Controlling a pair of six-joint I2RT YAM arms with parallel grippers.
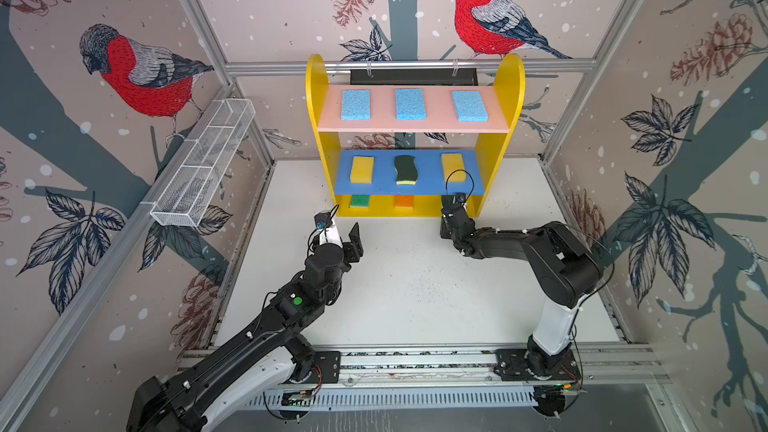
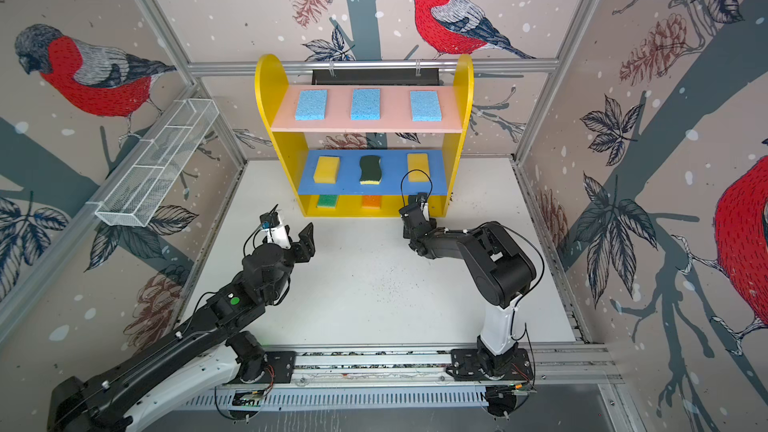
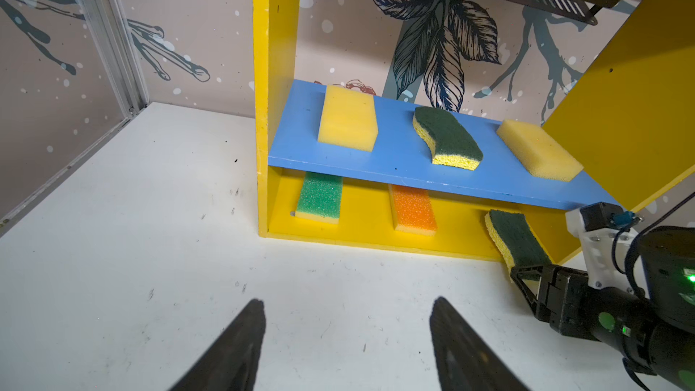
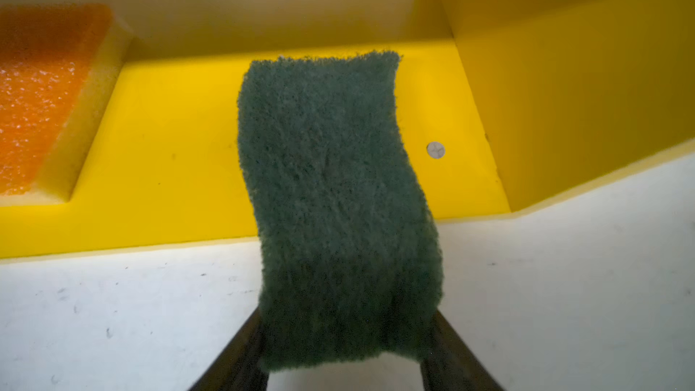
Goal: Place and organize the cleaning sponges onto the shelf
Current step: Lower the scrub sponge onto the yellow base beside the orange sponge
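Shelf (image 1: 312,110) stands at the back of the white tabletop (image 1: 415,284). Pink top board (image 1: 436,116) carries the left light-blue sponge (image 1: 355,105), the middle light-blue sponge (image 1: 410,104) and the right light-blue sponge (image 1: 469,105) in a row, apart from one another. Blue middle board (image 1: 382,184) carries a yellow block (image 1: 362,169) at left, a wavy dark-green scourer (image 1: 405,169) at centre and a second yellow block (image 1: 453,167) at right. Yellow bottom board (image 3: 361,216) holds the green-topped sponge (image 3: 320,197) at left and the orange-topped sponge (image 3: 413,208) at centre.

Right gripper (image 4: 348,332) is clamped on the near end of a second dark-green scourer (image 4: 334,182), with one finger against each long side. That scourer is tilted, green face up. Its far half lies over the right-hand part of the bottom board and its near half over the tabletop. Contact with the board cannot be confirmed.

Left gripper (image 3: 348,300) hangs over the tabletop in front of the shelf's left part, fingers apart, nothing between them.
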